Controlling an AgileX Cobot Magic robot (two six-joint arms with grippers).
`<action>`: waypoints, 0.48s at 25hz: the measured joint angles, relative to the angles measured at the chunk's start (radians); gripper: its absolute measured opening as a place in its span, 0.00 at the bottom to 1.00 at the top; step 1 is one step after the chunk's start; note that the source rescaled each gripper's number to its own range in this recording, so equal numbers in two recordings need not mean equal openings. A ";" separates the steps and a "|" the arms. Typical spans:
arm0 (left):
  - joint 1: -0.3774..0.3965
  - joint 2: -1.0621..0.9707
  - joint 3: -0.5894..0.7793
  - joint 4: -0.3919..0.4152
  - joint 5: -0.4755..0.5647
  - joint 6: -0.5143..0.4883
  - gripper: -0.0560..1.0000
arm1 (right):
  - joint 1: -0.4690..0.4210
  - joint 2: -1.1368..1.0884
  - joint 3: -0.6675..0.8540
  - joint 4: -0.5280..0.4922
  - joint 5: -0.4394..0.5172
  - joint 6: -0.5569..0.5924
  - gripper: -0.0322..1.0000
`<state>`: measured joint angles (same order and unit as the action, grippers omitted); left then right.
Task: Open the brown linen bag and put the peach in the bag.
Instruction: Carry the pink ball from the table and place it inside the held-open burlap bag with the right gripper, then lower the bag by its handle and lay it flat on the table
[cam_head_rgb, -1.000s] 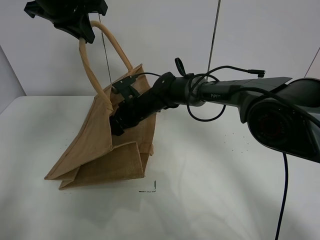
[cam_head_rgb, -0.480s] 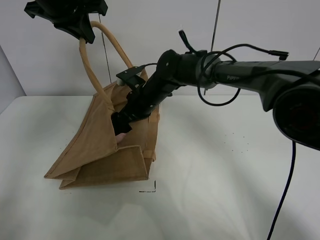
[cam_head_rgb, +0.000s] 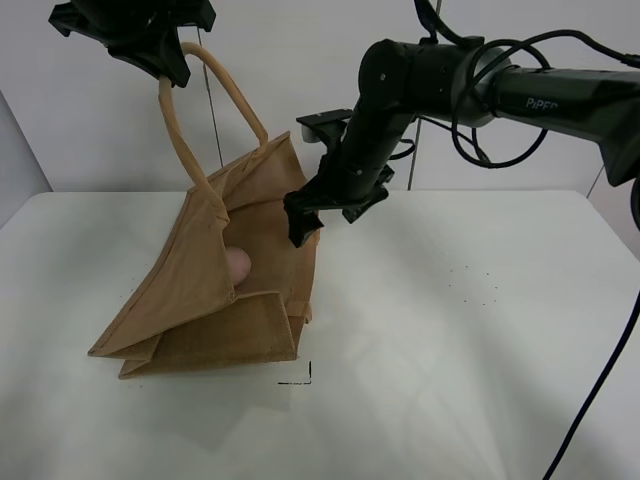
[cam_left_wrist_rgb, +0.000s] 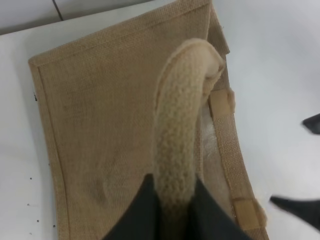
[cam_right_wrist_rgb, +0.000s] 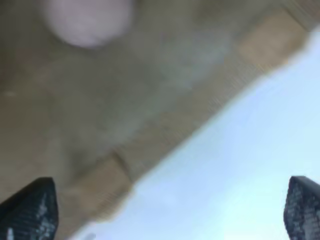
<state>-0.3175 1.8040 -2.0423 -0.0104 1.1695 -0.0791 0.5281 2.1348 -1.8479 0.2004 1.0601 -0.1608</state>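
Brown linen bag (cam_head_rgb: 190, 290) showing tan coarse weave, loop handle (cam_left_wrist_rgb: 177, 125) looking beige — peach (cam_head_rgb: 238, 263) showing dull pink, desk (cam_head_rgb: 450, 380) showing white.

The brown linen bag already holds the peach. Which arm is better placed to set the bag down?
Left. The left gripper is shut on the handle, holding it up. The right gripper is open, empty and outside the brown linen bag, where the peach lies.

Your bag (cam_head_rgb: 200, 300) sits on the table's (cam_head_rgb: 450, 380) left half, with the peach (cam_head_rgb: 238, 264) inside. Above it, your left gripper (cam_head_rgb: 172, 72) holds 1 handle (cam_head_rgb: 225, 85). Your right gripper (cam_head_rgb: 305, 222) hangs just right of its mouth.
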 joint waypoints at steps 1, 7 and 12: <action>0.000 0.000 0.000 0.000 0.000 0.000 0.05 | -0.013 0.000 0.000 -0.023 0.001 0.019 1.00; 0.000 0.000 0.000 0.000 0.000 0.000 0.05 | -0.182 0.000 0.000 -0.060 0.009 0.058 1.00; 0.000 0.000 0.000 0.000 0.000 0.000 0.05 | -0.360 0.000 0.000 -0.072 0.015 0.058 1.00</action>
<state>-0.3175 1.8040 -2.0423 -0.0104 1.1695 -0.0791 0.1684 2.1348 -1.8479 0.1281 1.0755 -0.1026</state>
